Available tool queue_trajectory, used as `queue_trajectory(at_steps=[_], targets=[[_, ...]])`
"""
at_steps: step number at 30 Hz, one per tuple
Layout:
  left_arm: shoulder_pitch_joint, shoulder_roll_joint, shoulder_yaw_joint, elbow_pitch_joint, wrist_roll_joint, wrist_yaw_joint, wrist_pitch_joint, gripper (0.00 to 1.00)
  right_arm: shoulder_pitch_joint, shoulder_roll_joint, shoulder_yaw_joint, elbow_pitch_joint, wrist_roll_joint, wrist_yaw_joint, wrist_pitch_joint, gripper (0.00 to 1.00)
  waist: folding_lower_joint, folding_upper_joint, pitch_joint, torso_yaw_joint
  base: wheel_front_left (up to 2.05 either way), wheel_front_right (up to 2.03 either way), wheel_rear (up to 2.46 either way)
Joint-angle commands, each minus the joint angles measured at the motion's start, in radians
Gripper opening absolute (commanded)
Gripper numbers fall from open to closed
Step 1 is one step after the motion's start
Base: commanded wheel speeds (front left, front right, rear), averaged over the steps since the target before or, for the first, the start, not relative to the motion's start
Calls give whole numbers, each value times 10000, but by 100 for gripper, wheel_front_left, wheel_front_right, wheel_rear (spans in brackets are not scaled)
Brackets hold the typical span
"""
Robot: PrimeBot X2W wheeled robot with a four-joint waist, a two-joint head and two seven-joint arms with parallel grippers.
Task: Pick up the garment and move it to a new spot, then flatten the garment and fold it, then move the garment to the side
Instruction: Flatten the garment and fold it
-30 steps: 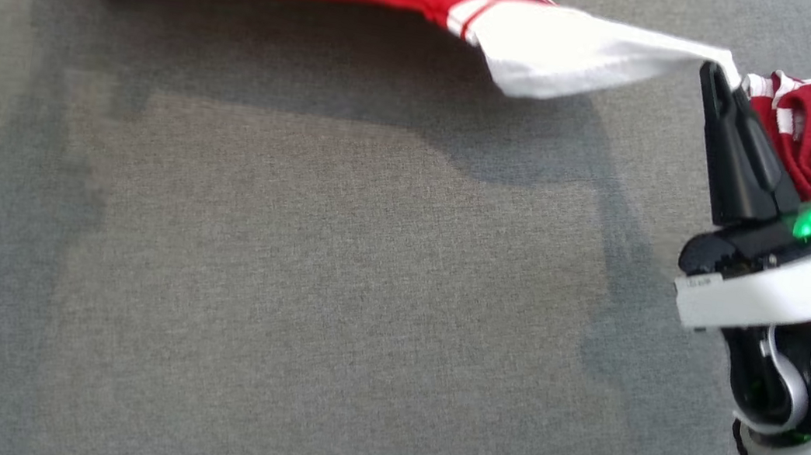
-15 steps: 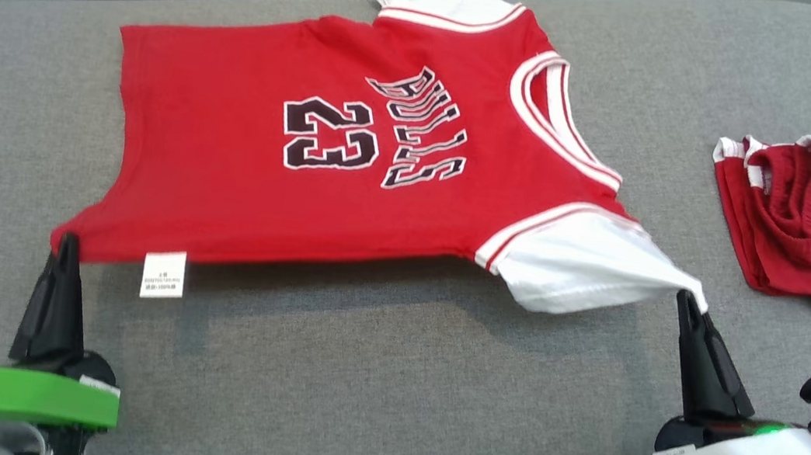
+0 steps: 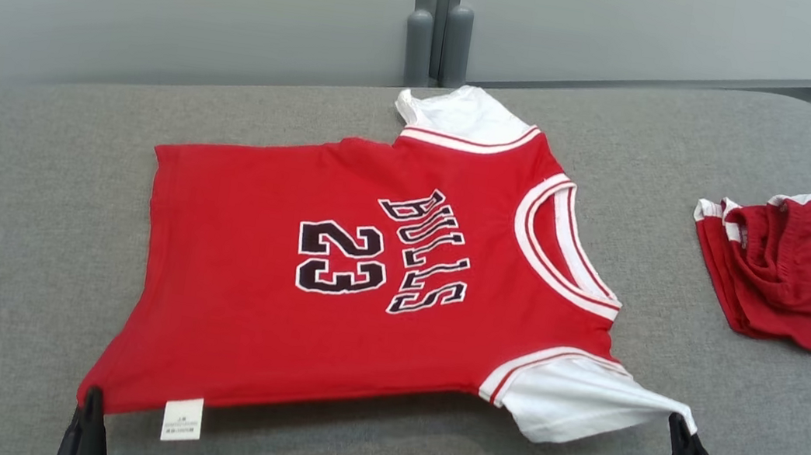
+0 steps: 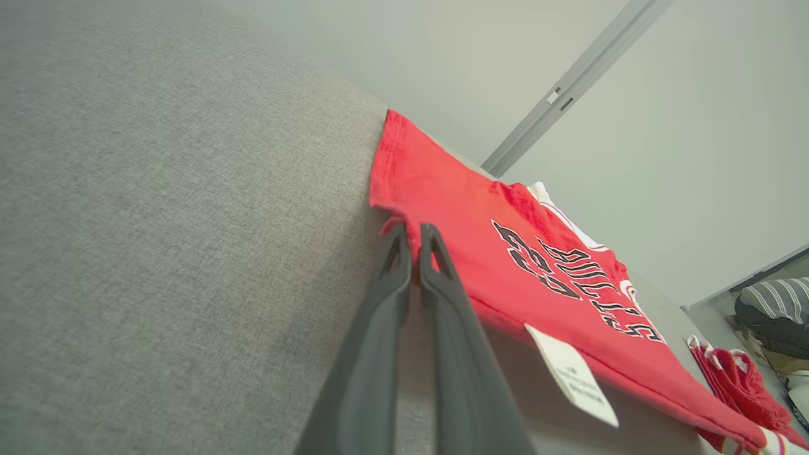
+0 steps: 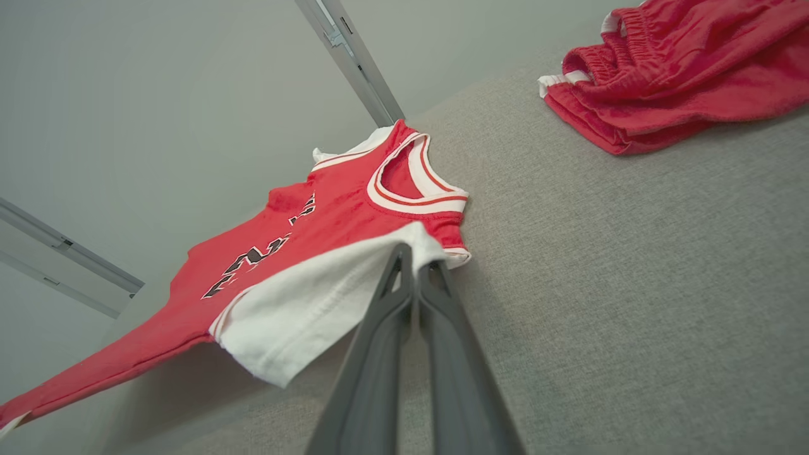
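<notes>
red basketball shirt (image 3: pixel 337 273) with white sleeves, number 23 and lettering face up, spread over the middle of a grey padded surface (image 3: pixel 24 209). its far edge and far sleeve lie on the padding near the back edge. its near edge is lifted clear, with a shadow beneath, and is stretched between the two hands. left hand (image 4: pixel 411 240): fingers pressed together, pinching the near hem corner of the shirt, just beside a white label (image 3: pixel 182 419) that hangs from the hem. right hand (image 5: pixel 414 259): fingers likewise closed, gripping the end of the near white sleeve (image 3: pixel 571 398), which is pulled to a point. the neck opening, trimmed in white and red, faces the robot's right. a pair of red shorts (image 3: pixel 799 271) with white trim lies crumpled on the same surface to the right, well apart from the shirt and from both hands. behind the surface stands a pale wall with a grey upright post (image 3: pixel 438 36).
</notes>
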Motion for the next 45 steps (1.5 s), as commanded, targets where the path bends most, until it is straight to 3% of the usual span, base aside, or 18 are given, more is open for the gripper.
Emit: queue_trajectory(at_steps=[1,10,31,45], targets=[[332,-71,143,16,155,-73,-48,0,250,-6,6,86,55,1,-45,0,1,49,-257,90,0,0,0],[598,-215,94,501,10,-183,-11,0,620,3,270,255,-300,1,253,0,1,49,-435,100,0,0,0],[-786,-308,-94,1815,-281,-374,176,0,-580,7,453,1542,-630,1,-118,0,1,49,-367,141,0,0,0],[-3209,-384,-160,3716,-349,-352,363,0,-3099,-229,548,3240,-775,1,-230,0,1,49,59,251,0,0,0]])
